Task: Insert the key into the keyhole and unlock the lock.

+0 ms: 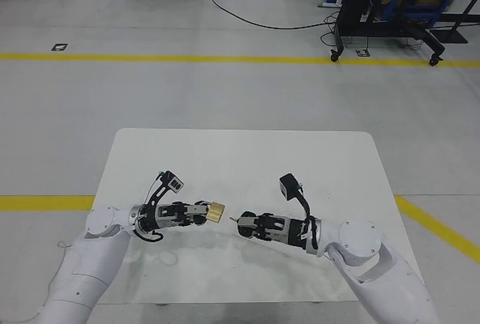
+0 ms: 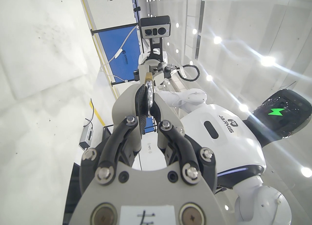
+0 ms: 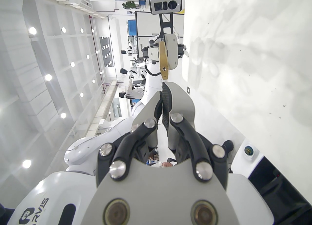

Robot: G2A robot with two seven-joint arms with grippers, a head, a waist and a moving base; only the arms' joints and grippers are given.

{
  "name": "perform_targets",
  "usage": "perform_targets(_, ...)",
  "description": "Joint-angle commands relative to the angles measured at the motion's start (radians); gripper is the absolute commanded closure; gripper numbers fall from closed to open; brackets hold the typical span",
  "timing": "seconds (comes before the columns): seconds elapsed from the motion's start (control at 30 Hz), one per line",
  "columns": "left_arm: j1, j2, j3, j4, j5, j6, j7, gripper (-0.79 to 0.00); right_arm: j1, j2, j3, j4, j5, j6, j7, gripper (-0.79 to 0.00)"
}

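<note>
Brass lock (image 3: pixel 163 62) edge-on, clamped between the fingers of the left gripper (image 3: pixel 162 59), narrow face turned toward the right gripper (image 3: pixel 162 90). Small dark hole (image 3: pixel 165 67) on that face, near the end closest to the right gripper. Right gripper just short of the lock, tips nearly in line with it, ribbed pads (image 3: pixel 166 104) close together with only a thin slit between. Wrist camera (image 3: pixel 165 2) on its bracket behind the lock. White speckled table (image 3: pixel 243 47) alongside the lock.
</note>
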Motion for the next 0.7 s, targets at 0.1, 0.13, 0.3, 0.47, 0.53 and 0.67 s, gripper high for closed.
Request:
perform_targets(0.1,-0.003,-0.001,0.008,-0.002,-0.001,-0.006,-0.013,0.0,0.01,-0.003,-0.032,0.002,-0.008,0.0,-0.018,0.0)
perform_targets(0.13,-0.003,-0.001,0.009,-0.003,0.0,-0.008,-0.015,0.0,0.013,-0.003,-0.036,0.004,-0.007,0.001,-0.021,0.0)
perform_targets(0.3,-0.003,0.0,0.007,-0.006,0.0,-0.009,-0.019,0.0,0.023,-0.004,-0.046,0.013,0.0,0.004,-0.034,0.0)
perform_targets(0.47,-0.002,0.002,0.009,-0.005,0.011,-0.011,-0.018,0.0,0.028,-0.003,-0.05,0.012,0.005,0.006,-0.031,0.0)
perform_targets(0.53,-0.003,0.001,0.011,-0.004,0.012,-0.011,-0.017,0.0,0.03,-0.002,-0.051,0.013,0.011,0.007,-0.025,0.0)
perform_targets(0.67,-0.005,0.002,0.014,-0.005,0.011,-0.009,-0.019,0.0,0.035,-0.001,-0.055,0.02,0.011,0.013,-0.023,0.0)
